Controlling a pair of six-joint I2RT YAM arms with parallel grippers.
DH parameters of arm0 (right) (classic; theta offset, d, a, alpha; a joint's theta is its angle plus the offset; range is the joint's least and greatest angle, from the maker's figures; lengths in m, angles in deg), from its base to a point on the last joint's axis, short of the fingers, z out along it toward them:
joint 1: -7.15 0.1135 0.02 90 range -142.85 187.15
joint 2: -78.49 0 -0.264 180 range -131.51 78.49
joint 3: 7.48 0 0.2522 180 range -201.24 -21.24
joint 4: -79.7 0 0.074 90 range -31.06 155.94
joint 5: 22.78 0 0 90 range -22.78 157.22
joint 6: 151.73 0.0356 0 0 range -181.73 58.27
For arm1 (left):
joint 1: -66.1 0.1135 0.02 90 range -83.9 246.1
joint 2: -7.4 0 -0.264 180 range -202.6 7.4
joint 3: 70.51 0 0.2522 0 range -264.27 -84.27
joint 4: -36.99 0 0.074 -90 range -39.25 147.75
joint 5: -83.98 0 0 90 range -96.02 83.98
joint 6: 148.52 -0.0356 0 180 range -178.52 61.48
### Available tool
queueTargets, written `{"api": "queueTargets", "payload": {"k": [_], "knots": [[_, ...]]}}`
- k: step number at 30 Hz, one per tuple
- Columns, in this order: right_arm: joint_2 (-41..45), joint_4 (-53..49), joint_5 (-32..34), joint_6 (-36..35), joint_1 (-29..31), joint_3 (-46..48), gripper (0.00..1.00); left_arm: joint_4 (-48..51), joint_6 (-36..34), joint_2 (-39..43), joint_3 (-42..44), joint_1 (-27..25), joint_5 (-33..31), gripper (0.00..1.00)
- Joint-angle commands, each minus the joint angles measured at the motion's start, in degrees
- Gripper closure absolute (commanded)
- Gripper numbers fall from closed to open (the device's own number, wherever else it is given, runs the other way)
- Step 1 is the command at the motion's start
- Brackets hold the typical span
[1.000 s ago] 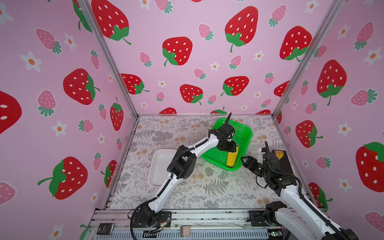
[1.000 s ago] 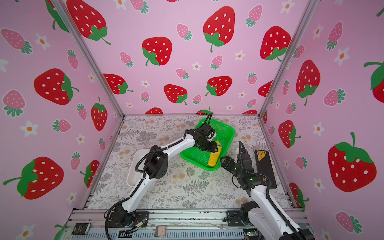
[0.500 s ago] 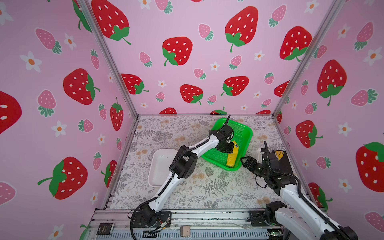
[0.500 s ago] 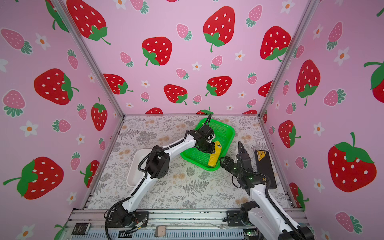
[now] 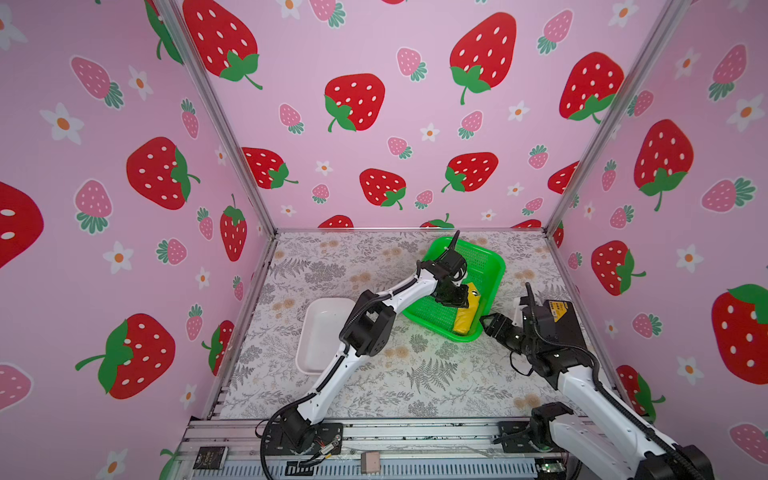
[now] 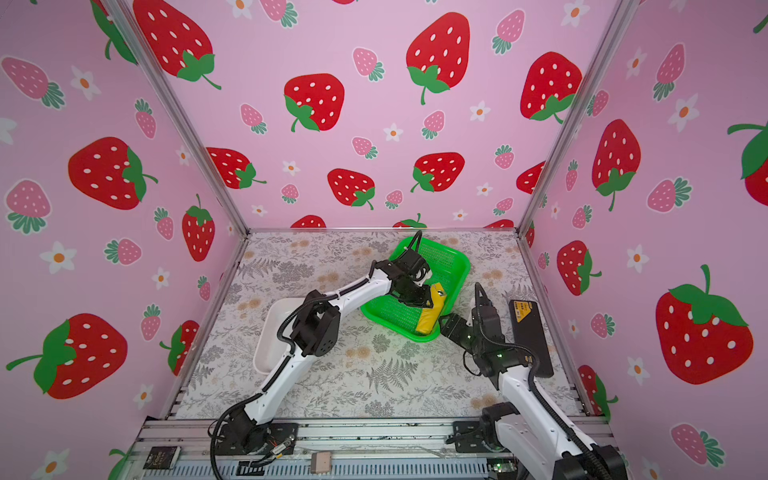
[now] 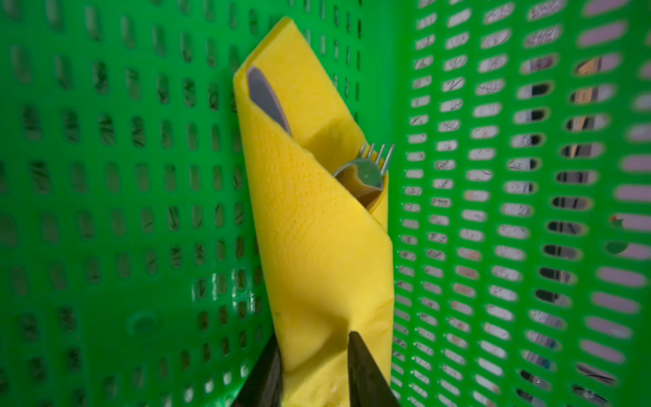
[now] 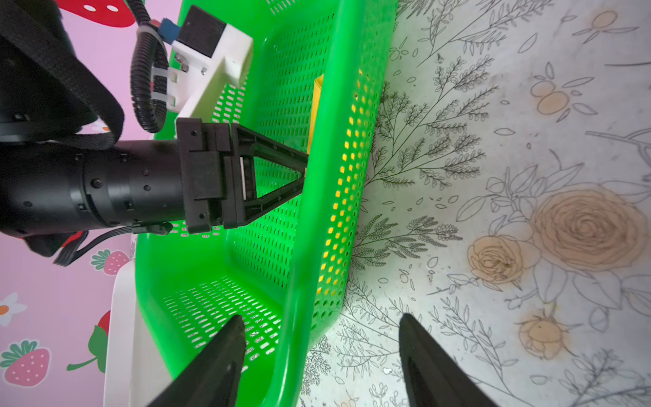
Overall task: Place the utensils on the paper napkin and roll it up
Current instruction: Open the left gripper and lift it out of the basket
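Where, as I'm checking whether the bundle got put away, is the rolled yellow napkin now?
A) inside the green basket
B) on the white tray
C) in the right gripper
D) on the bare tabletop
A: in a top view the rolled paper napkin lies inside the green basket, against its wall.

Two white arms, black joints and pincers.
In both top views the left arm (image 5: 405, 287) (image 6: 361, 291) and right arm (image 5: 582, 386) (image 6: 519, 395) wear white shells, black joints and black cables, with black bases (image 5: 291, 432) at 7 and 5 o'clock. The left gripper (image 8: 303, 169) has triangular open-frame black fingers (image 8: 271, 142), small screws, a white bracket (image 8: 218, 70), ribbed black hose and white ties; the right gripper (image 8: 321, 316) has tapered black fingers (image 8: 218, 363).
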Motion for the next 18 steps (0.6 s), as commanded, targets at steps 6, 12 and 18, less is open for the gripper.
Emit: {"api": "queueTargets", "payload": {"k": [6,12,18], "knots": [[0.0,-7.2,15.8,-5.4,-0.6,-6.8,0.29,-2.2,-1.9,12.5,6.4,0.3,-3.9,0.48],[2.3,-7.0,33.6,-11.7,-0.7,-9.2,0.27,-11.7,-5.0,30.9,25.2,0.8,-11.8,0.43],[5.1,6.6,45.9,-24.4,-0.8,-3.7,0.18,-23.0,-8.2,52.4,50.2,4.4,-25.2,0.32]]}}
